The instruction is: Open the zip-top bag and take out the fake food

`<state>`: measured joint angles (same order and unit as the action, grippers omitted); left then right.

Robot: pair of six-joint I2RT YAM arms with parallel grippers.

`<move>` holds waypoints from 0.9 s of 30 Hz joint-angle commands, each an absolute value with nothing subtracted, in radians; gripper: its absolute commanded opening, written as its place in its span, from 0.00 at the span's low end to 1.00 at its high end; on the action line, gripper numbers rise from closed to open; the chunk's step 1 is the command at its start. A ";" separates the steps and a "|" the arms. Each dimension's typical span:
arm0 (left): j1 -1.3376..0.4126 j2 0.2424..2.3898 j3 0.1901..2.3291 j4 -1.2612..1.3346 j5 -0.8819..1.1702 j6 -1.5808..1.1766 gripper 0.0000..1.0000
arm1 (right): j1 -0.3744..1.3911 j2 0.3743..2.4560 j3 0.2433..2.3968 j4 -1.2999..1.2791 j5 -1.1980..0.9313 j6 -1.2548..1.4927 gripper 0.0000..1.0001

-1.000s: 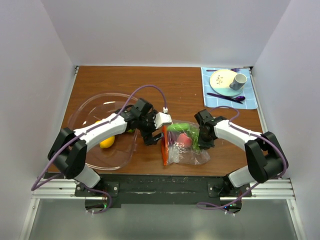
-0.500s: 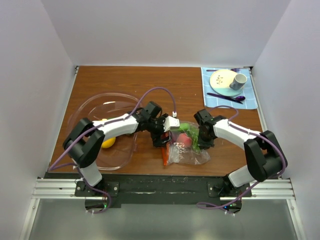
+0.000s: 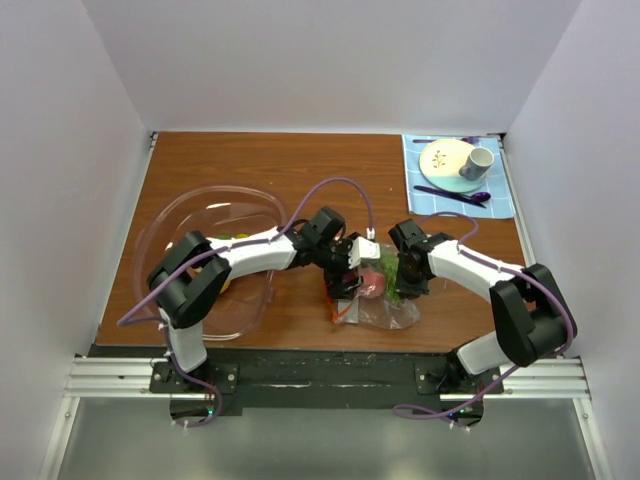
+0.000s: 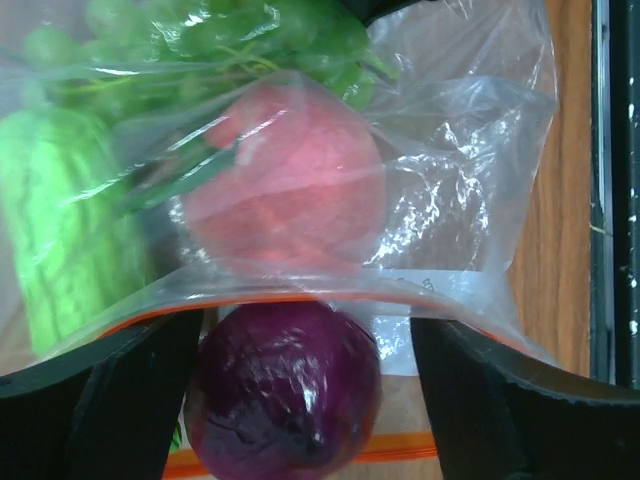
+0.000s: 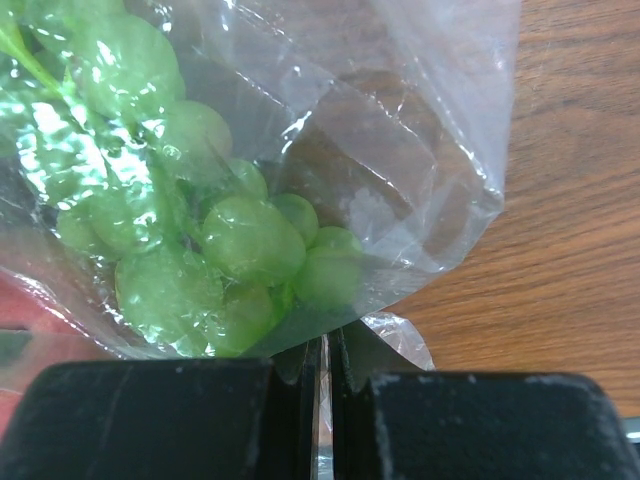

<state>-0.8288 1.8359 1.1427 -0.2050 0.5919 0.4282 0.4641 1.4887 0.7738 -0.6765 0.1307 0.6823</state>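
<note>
A: What colours show at the zip-top bag [image 4: 470,150]?
B: Clear plastic with an orange zip strip [image 4: 405,445] — a deep purple piece [image 4: 285,390], a pink-red one [image 4: 285,190], pale green grapes [image 5: 230,240], a ribbed light-green piece [image 4: 60,230].
A: And around it?
B: A brown wood-grain desk [image 5: 560,200], a blue checked mat [image 3: 505,205] — and a pink-tinted clear bowl [image 3: 175,215].

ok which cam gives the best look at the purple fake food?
Left wrist: the purple piece fills the lower frame, between the left pincer's open fingers. Top external: hidden under that pincer. Right wrist: only green grapes and part of the pink-red piece in the bag.
</note>
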 commanded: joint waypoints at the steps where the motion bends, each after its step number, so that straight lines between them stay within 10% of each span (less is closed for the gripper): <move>1: -0.848 1.859 1.164 -0.208 0.568 0.457 0.74 | 0.472 1.534 0.713 -0.584 0.092 0.707 0.00; 7: -0.848 1.798 1.132 -0.348 0.435 0.523 0.01 | 0.474 1.477 0.758 -0.644 0.114 0.699 0.00; 15: -0.761 1.551 1.103 -0.563 0.394 0.529 0.00 | 0.472 1.462 0.798 -0.667 0.120 0.689 0.00; 18: -0.747 1.482 1.025 -0.537 0.371 0.502 0.40 | 0.472 1.462 0.785 -0.649 0.123 0.690 0.00; 20: -0.747 1.453 1.022 -0.534 0.362 0.479 1.00 | 0.472 1.463 0.779 -0.644 0.126 0.692 0.00; 27: -0.747 1.407 1.017 -0.555 0.338 0.512 1.00 | 0.472 1.424 0.758 -0.653 0.129 0.684 0.00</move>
<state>-0.7425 1.4273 1.0321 -0.5423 0.3614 0.4900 0.4648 1.4582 0.7761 -0.6792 0.1314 0.6819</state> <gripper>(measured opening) 0.996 0.023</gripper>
